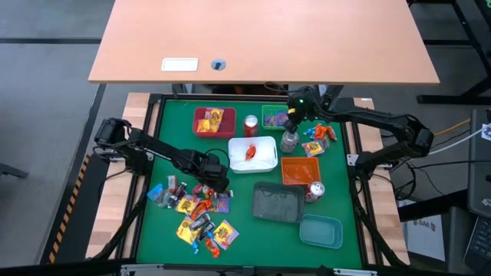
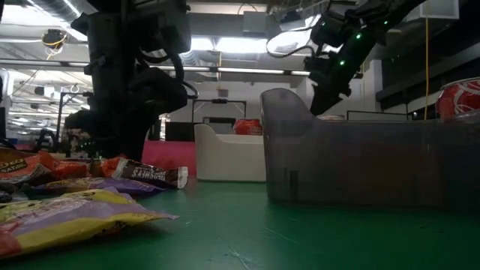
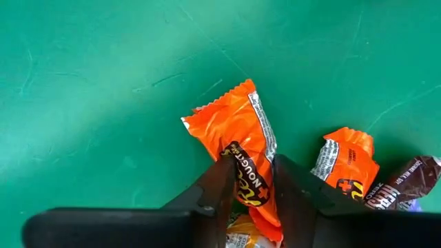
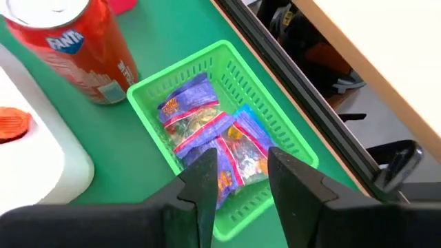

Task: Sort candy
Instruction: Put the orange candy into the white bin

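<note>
The left gripper (image 1: pixel 217 182) is low over the green bench (image 1: pixel 165 130), at the upper edge of the loose candy pile (image 1: pixel 201 215) on the bench's left front area. In the left wrist view its jaws are nearly closed on an orange wrapped candy (image 3: pixel 242 148), which sits between the two fingers (image 3: pixel 219 184) with its crimped end projecting past them. A second orange candy (image 3: pixel 346 165) and a dark brown one (image 3: pixel 405 184) lie just beside it on the bench.

Behind the pile, a red tray (image 1: pixel 213 121) holds yellow wrapped sweets. A red soda can (image 1: pixel 251 125) stands between that tray and the green basket (image 1: pixel 272 116). The white tray (image 1: pixel 253 154) in the centre contains one orange candy (image 1: pixel 252 152). Right of it is an orange tray (image 1: pixel 301 170); a grey tray (image 1: pixel 278 202) and a teal tray (image 1: pixel 321 231) lie nearer the front, with a second can (image 1: pixel 315 190) beside the orange tray.

The right gripper (image 1: pixel 294 113) is raised above the green basket. In the right wrist view its jaws stand apart and hold nothing; purple and blue wrapped candies (image 4: pixel 213 134) lie in the basket below them. More candies (image 1: pixel 318 138) rest on the bench right of the basket.
</note>
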Motion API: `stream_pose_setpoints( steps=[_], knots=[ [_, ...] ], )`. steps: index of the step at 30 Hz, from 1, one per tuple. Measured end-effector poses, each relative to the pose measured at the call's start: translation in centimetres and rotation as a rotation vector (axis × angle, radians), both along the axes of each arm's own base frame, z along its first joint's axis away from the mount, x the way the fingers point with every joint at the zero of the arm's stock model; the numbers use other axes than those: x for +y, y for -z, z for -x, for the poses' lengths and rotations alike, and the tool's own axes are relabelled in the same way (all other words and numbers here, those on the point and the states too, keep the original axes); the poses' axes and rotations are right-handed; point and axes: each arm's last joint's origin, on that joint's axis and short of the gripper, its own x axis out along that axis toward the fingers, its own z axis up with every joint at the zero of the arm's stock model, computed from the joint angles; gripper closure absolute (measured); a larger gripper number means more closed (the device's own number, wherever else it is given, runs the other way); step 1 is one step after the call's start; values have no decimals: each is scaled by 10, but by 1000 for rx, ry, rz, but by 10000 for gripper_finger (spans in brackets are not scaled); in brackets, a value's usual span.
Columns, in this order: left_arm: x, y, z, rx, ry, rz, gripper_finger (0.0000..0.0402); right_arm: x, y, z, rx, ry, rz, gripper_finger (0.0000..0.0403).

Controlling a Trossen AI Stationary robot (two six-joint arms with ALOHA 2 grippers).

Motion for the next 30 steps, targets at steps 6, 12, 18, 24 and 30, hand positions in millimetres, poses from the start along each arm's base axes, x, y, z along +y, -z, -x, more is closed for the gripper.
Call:
stream_pose_setpoints(
  steps=[6, 12, 18, 24, 30],
  knots=[
    [0, 0, -1, -8, 1, -2, 351, 12, -21, 21, -4, -17, 19, 276],
    [0, -1, -2, -29, 27, -8, 358, 24, -38, 41, -16, -16, 27, 276],
    [0, -4, -3, -56, 30, -3, 359, 33, -46, 56, -10, -16, 23, 276],
    [1, -24, 0, -134, 55, 9, 359, 40, -49, 67, 19, -15, 7, 276],
    [4, -54, 5, -280, 106, 11, 359, 43, -47, 74, 74, -10, -18, 276]
  ],
)
